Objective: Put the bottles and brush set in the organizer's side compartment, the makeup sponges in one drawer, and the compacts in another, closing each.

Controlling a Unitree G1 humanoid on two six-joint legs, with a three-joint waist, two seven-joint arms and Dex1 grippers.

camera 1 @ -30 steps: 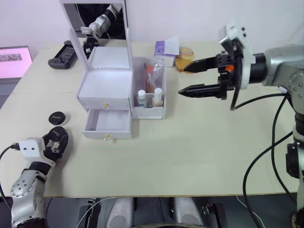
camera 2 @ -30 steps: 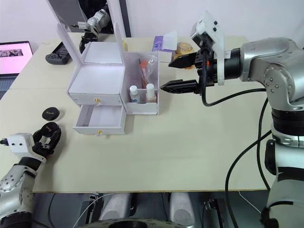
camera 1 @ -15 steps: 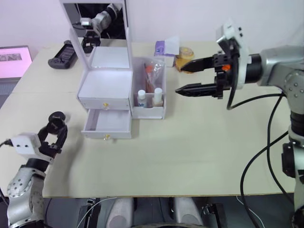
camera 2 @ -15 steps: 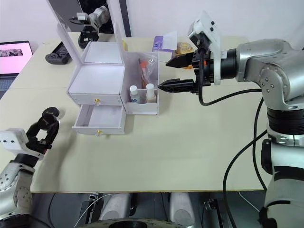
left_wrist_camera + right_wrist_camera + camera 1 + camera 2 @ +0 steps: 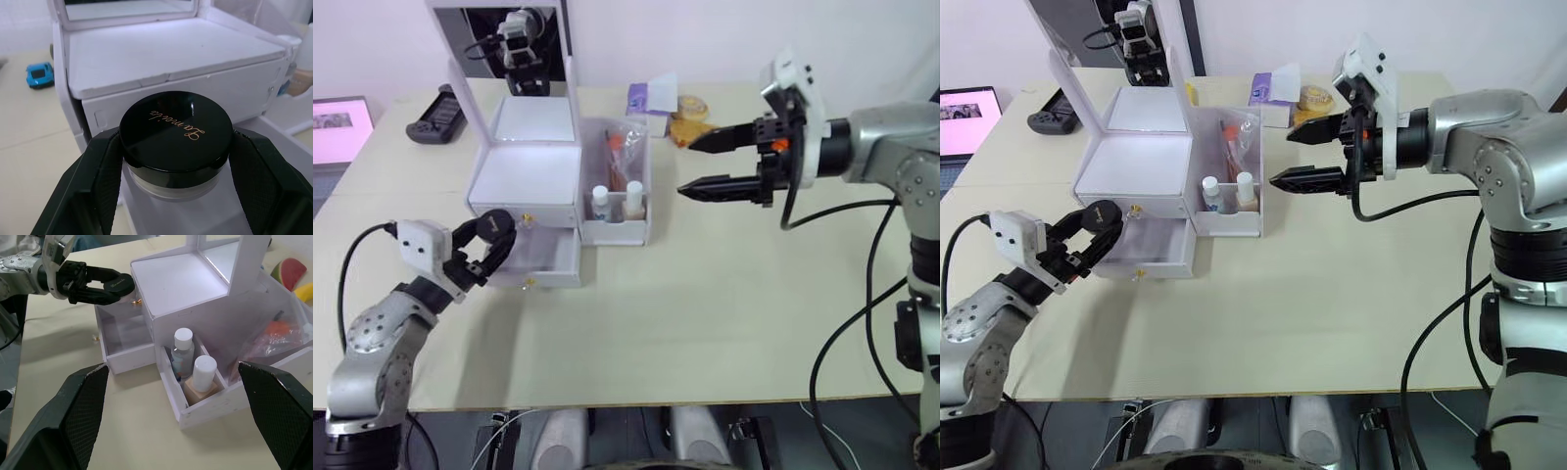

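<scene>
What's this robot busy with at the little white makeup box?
It is tidying cosmetics into the organizer. The left gripper holds a round black compact just over the open lower drawer, not yet set down. The two bottles and the brush set already stand in the side compartment. The right gripper hangs open above the table beside that compartment, holding nothing.
</scene>
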